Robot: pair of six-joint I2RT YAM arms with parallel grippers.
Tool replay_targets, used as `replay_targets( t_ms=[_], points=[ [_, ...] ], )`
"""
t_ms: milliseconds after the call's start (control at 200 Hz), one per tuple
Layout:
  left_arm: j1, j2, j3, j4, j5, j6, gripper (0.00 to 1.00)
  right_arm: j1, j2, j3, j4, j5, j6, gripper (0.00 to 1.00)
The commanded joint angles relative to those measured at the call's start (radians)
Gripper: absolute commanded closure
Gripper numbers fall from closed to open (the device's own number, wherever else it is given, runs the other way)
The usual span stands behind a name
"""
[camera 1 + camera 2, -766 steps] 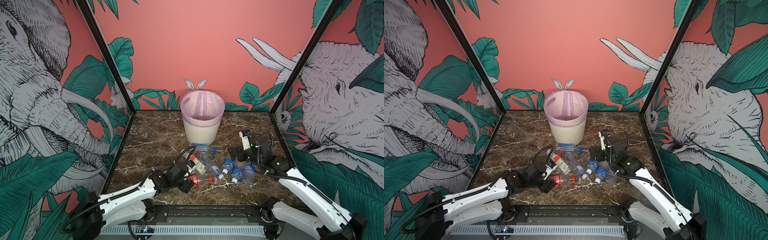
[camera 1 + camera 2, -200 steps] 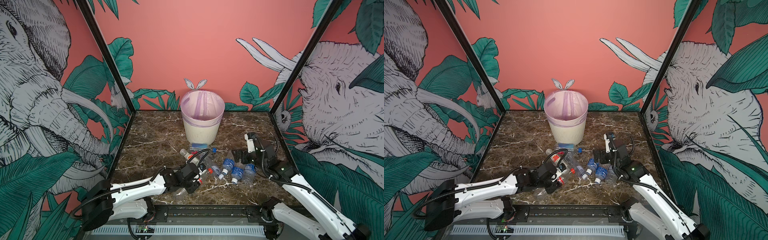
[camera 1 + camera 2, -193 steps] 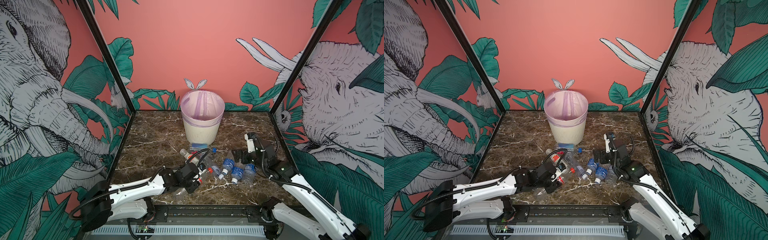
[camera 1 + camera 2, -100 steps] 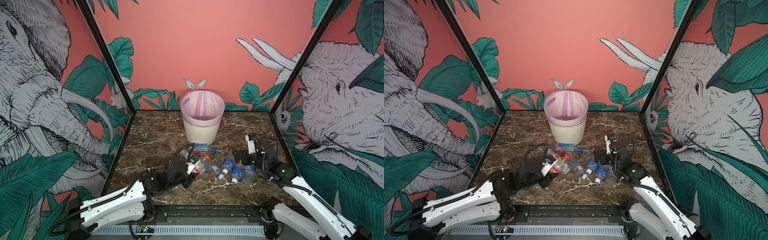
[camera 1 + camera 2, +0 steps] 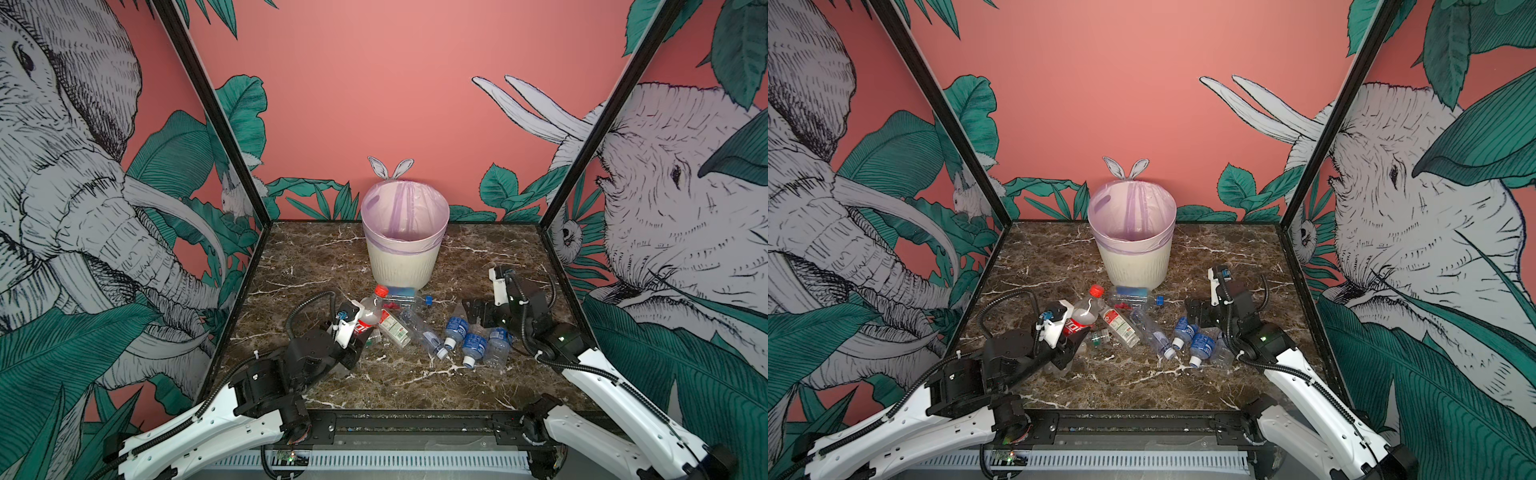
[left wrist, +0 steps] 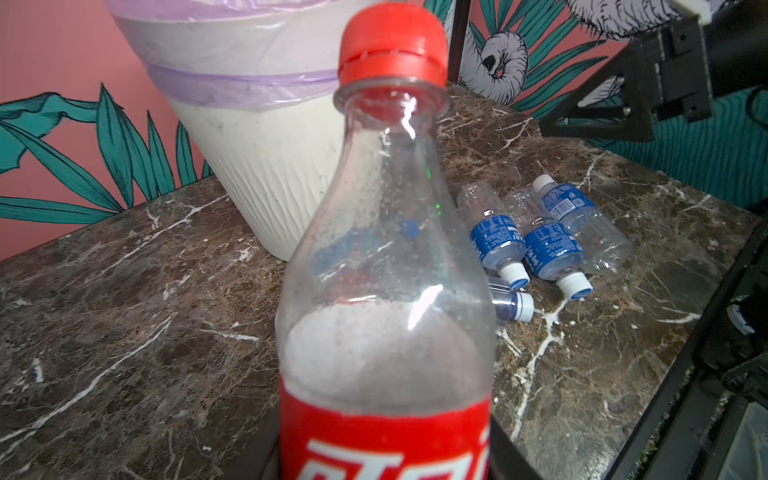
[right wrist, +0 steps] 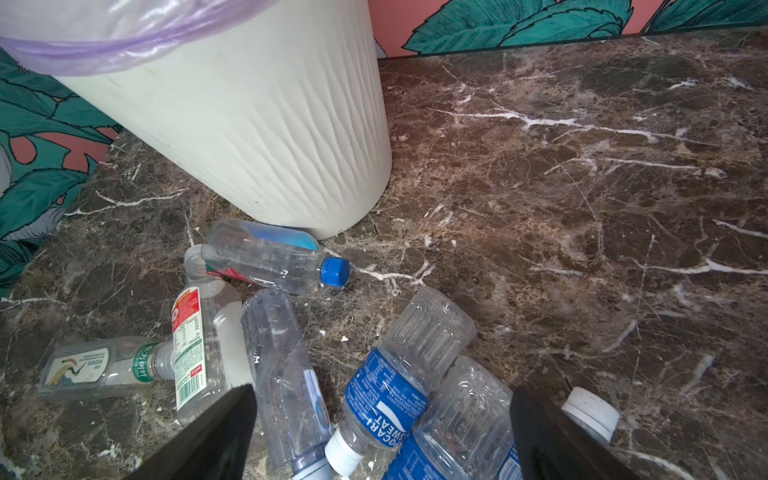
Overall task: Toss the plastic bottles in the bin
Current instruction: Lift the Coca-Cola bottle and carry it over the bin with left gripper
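My left gripper is shut on a clear plastic bottle with a red label and a red cap. It holds the bottle off the table, cap toward the bin, a cream ribbed basket lined with a lilac bag. Several other plastic bottles lie in front of the bin. Three have blue labels, one has a white and red label, and one has a blue cap at the bin's foot. My right gripper hangs open just above the blue-labelled bottles, holding nothing.
The brown marble table is walled by mural panels with black corner posts. A black rail runs along its front edge. A small green-capped bottle lies on the left side of the heap.
My left gripper has closed on the red-labelled bottle and lifted it from the heap. The right gripper has barely moved.
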Motion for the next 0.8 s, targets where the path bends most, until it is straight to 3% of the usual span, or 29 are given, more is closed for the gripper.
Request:
replay_targets(
  t_ms=[0,325,530,590,700,795],
  points=[
    [-0.004,-0.025,0.049,-0.039,-0.066,-0.007,0.51,-0.003,0.006,-0.009,0.046,-0.009,0.006,0.03],
    [-0.005,-0.002,0.158,-0.033,-0.136,0.059,0.51,-0.004,0.002,-0.017,0.058,-0.013,0.004,0.03],
    [0.015,0.145,0.291,0.152,-0.126,0.229,0.52,-0.004,-0.007,-0.015,0.059,-0.024,0.01,0.03],
    [0.09,0.251,0.387,0.189,-0.041,0.258,0.52,-0.004,-0.008,-0.014,0.06,-0.028,0.01,0.03],
    [0.325,0.465,0.581,0.279,0.26,0.217,0.52,-0.004,-0.008,-0.008,0.064,-0.037,0.016,0.03],
    [0.465,0.709,0.854,0.289,0.417,0.188,0.51,-0.004,-0.013,-0.001,0.064,-0.042,0.025,0.03]
  ],
)
